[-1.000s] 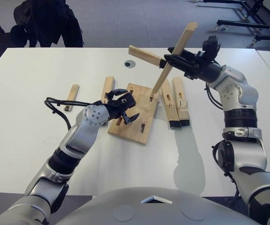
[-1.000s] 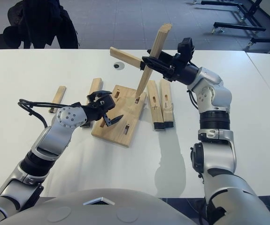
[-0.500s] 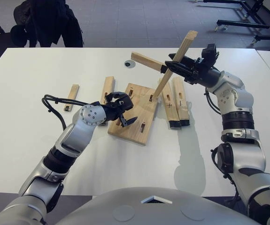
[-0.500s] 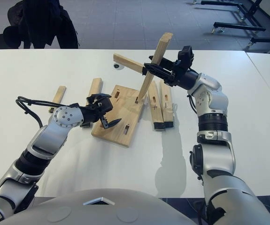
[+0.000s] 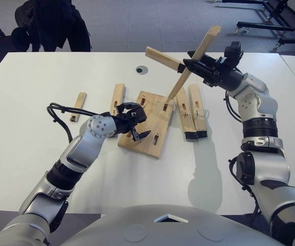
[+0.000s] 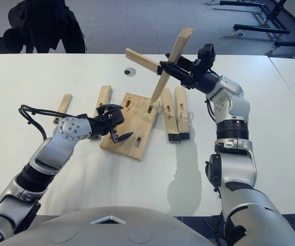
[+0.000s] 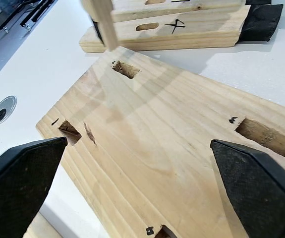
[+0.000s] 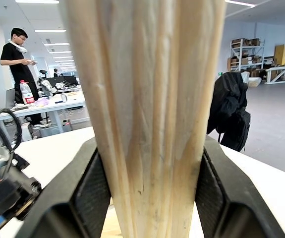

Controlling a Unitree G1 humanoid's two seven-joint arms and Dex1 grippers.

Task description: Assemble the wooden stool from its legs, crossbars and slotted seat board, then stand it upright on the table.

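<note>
On the white bench (image 5: 44, 77) the slotted seat board (image 5: 155, 120) lies flat near the middle, turned at an angle. The right end effector (image 5: 192, 64) is raised over the far right of the bench. It is clamped on a leg (image 5: 178, 84) that already carries a crossbar (image 5: 162, 57) sticking out to the left. In the right wrist view the leg (image 8: 147, 124) sits tight between the black fingers (image 8: 78, 198). The leg tilts, its top leaning far and right, its lower end down at the far right corner of the seat board. In the left wrist view that lower end (image 7: 100, 22) is just beside the corner slot (image 7: 126, 69), not in it.

The left end effector (image 5: 139, 125) is low over the near left part of the seat board with its fingers (image 7: 23, 173) spread apart, gripping nothing. The bare board (image 7: 172, 144) shows between them, but I cannot tell whether they touch it.

Two more legs (image 5: 184, 115) (image 5: 198, 113) lie side by side on the bench just right of the board, dark caps on their near ends. A longer wooden piece (image 5: 117, 97) lies just left of the board, partly behind the left end effector. A short wooden piece (image 5: 78, 105) lies farther left, well apart. A round cable port (image 5: 141, 69) is set in the bench beyond the board.
</note>
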